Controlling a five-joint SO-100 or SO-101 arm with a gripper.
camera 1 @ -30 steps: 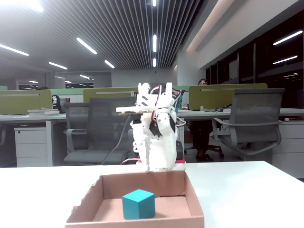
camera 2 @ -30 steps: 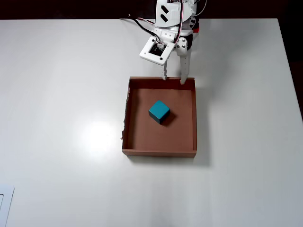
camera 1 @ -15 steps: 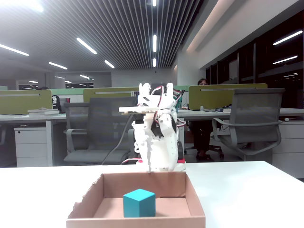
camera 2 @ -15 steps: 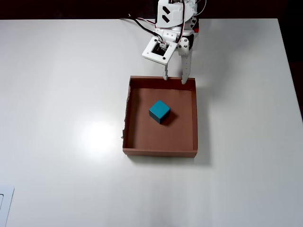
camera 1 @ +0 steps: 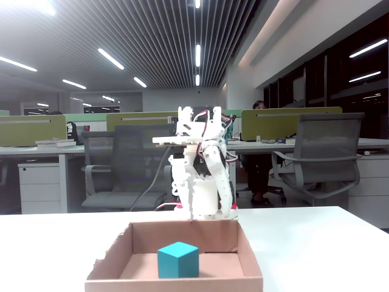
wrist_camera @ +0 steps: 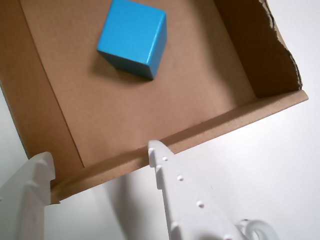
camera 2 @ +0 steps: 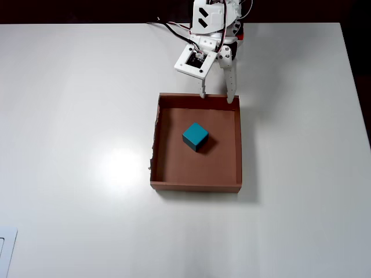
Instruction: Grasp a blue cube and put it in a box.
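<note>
The blue cube point(camera 2: 195, 136) rests on the floor of the box point(camera 2: 197, 186), a little toward the arm's side of its middle. The wrist view shows the blue cube point(wrist_camera: 132, 37) lying apart from the brown walls of the box point(wrist_camera: 225, 117). My gripper point(camera 2: 217, 97) hangs open over the box wall nearest the arm, fingertips pointing down, nothing between them. In the wrist view the gripper point(wrist_camera: 98, 154) straddles that wall, well short of the cube. From the fixed view the cube point(camera 1: 178, 260) sits in the box point(camera 1: 176, 285), with the gripper point(camera 1: 211, 214) behind it.
The box stands on a white table point(camera 2: 75, 145). The arm's base and cables point(camera 2: 217, 17) are at the table's far edge in the overhead view. A white object point(camera 2: 6, 252) shows at the lower left corner. Office chairs point(camera 1: 322, 158) stand behind the table.
The gripper's jaws have spread a little wider over the box wall. The box has shifted slightly. The cube still lies in the box.
</note>
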